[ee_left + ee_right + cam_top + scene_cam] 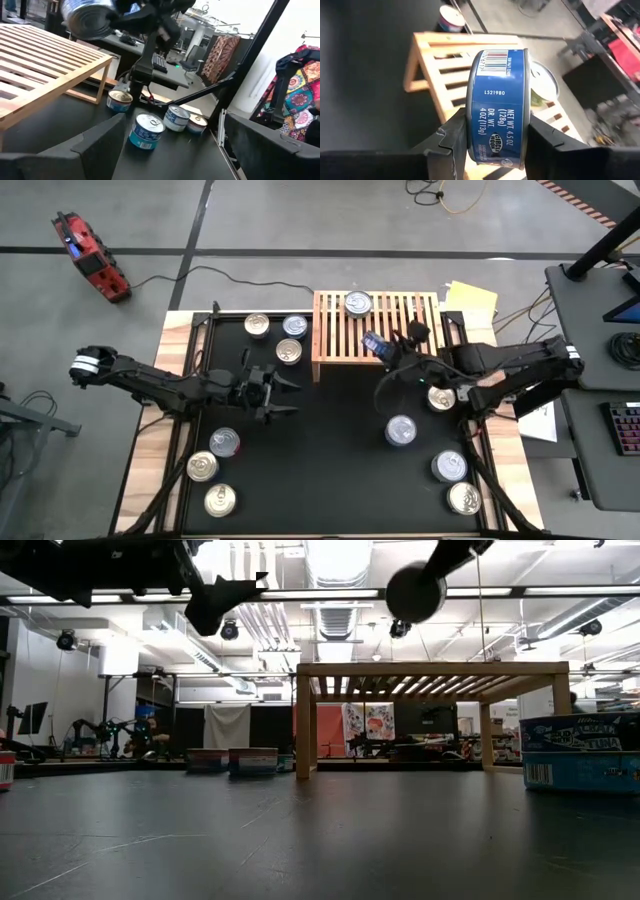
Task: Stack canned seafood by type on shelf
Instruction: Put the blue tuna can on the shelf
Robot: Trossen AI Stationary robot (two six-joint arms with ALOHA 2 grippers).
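My right gripper point(378, 345) is shut on a blue-labelled can point(497, 110), which it holds in the air over the near edge of the light-wood shelf point(375, 325). One silver-lidded can point(358, 303) stands on the shelf's slats. My left gripper point(290, 395) hovers open over the black mat, left of the shelf, with nothing between its fingers point(100, 145). Other cans stand on the mat: three at the far left point(289, 351), three at the near left point(202, 467), several at the right point(401, 430). My right gripper pinches the blue can between its two fingers point(452, 142), one on each flat end at the rim point(524, 125). The label side faces the wrist camera. The fingers slant down from the table's right toward the shelf. The can is turned on edge, lifted clear of shelf and mat.
The black mat point(330, 470) is bare in its middle, between the can groups. Metal frame bars point(195, 370) run along both sides of the table. In the low view a blue can point(580, 750) stands close at the right, and the shelf point(430, 670) stands farther back.
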